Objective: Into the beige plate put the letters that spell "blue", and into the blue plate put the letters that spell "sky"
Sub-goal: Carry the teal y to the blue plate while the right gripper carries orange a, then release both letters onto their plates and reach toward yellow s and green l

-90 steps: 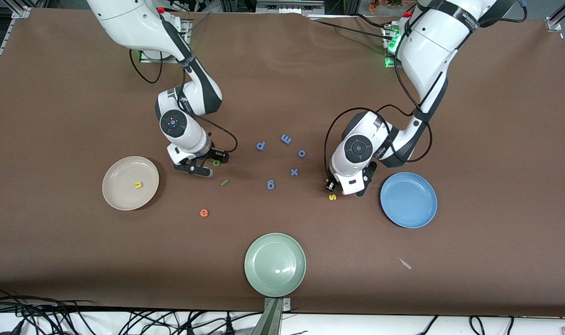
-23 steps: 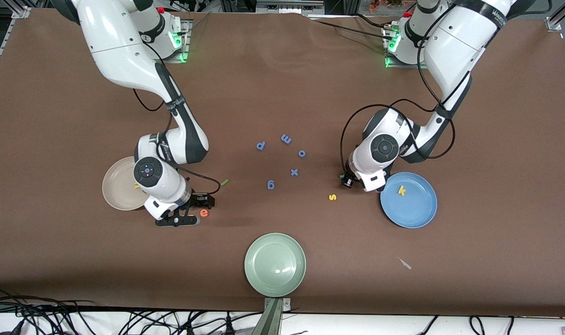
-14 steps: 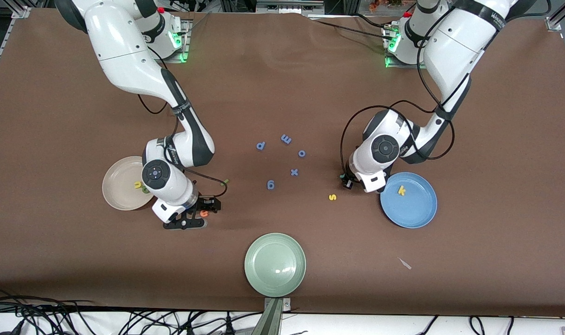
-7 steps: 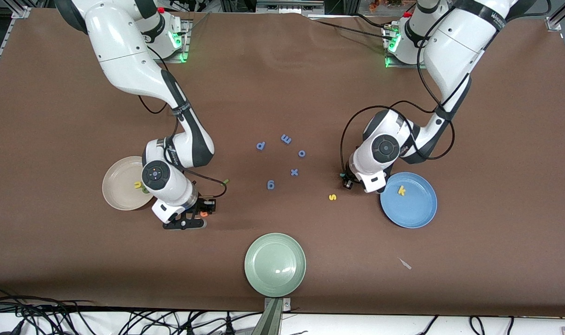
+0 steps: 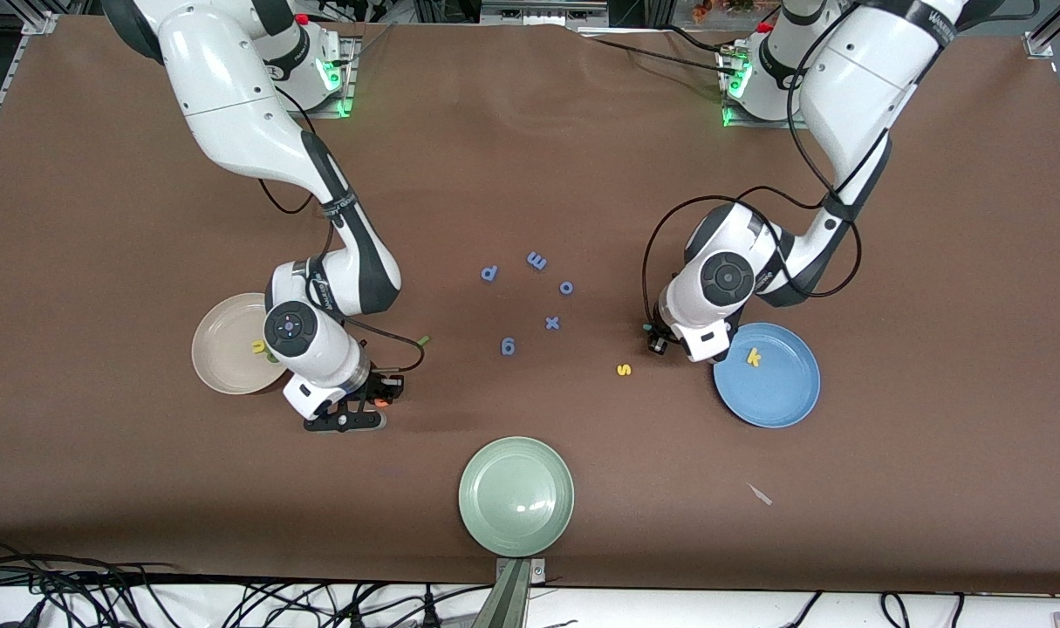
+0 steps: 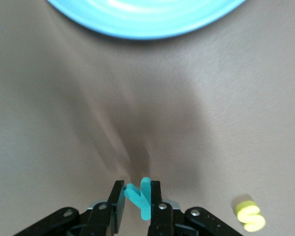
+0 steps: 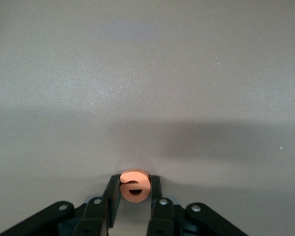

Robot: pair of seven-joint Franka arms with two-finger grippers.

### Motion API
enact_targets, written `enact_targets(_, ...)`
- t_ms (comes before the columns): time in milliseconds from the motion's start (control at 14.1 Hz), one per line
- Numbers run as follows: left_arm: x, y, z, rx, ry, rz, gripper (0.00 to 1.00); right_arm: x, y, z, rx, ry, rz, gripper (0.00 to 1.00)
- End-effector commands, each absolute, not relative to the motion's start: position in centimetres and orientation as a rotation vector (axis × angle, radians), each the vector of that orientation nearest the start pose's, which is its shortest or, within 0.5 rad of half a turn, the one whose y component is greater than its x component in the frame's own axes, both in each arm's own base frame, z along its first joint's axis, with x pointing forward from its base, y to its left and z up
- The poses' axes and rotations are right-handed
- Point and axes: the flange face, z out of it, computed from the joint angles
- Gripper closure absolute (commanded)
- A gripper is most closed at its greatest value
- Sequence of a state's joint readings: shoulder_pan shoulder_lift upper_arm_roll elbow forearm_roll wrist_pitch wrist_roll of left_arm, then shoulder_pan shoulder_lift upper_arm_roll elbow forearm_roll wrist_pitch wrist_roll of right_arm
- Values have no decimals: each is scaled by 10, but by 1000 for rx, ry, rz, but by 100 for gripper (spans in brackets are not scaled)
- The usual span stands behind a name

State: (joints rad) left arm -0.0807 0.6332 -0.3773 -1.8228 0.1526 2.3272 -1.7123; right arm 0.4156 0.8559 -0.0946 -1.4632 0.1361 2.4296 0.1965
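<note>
Brown desk, three plates, scattered foam letters. Left gripper [image 6: 136, 206] clamped on teal y [image 6: 139, 196], low over desk just beside blue plate [image 5: 783, 401]; yellow k [image 5: 754, 356] already in it, yellow s [image 5: 624, 370] near gripper on desk. Right gripper [image 7: 135, 199] clamped on orange e [image 7: 134, 185], near beige plate [image 5: 220, 366] holding yellow u [image 5: 257, 347]. Green l [image 5: 422, 340] waits on desk. Likely each letter gripped for short carry to neighbouring plate. Wrist views show grips; front view partly hides both.
</note>
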Motion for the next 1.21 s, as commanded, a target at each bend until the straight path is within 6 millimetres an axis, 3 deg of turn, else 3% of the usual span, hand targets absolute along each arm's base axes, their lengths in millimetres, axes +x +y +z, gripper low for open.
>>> enact_targets(0, 594, -239, 238, -2580, -1683, 138, 95, 696, 240, 193, -3074, -107, -171, 70)
enact_targets(142, 608, -211, 243, -2609, -1605, 119, 95, 695, 231, 205, -3086, -155, -105, 70)
enact_targets(427, 629, -152, 242, -2724, -1439, 120, 94, 691, 188, 234, -3135, -245, 39, 70)
enact_targets(569, 641, -144, 241, -2744, -1436, 115, 92, 685, 161, 239, -3146, -280, 99, 70)
enact_targets(640, 645, -144, 241, -2749, -1442, 111, 82, 678, 148, 238, -3149, -300, 125, 69)
enact_targets(711, 650, -143, 242, -2758, -1439, 105, 46, 673, 133, 238, -3153, -312, 143, 69)
enact_targets(782, 654, -144, 249, -2782, -1419, 90, 2, 670, 118, 239, -3160, -323, 156, 68)
enact_targets(996, 656, -150, 255, -2796, -1408, 87, 0, 657, 78, 235, -3171, -348, 235, 68)
enact_targets(1138, 651, -173, 259, -2826, -1366, 88, 0, 652, 62, 233, -3173, -335, 307, 66)
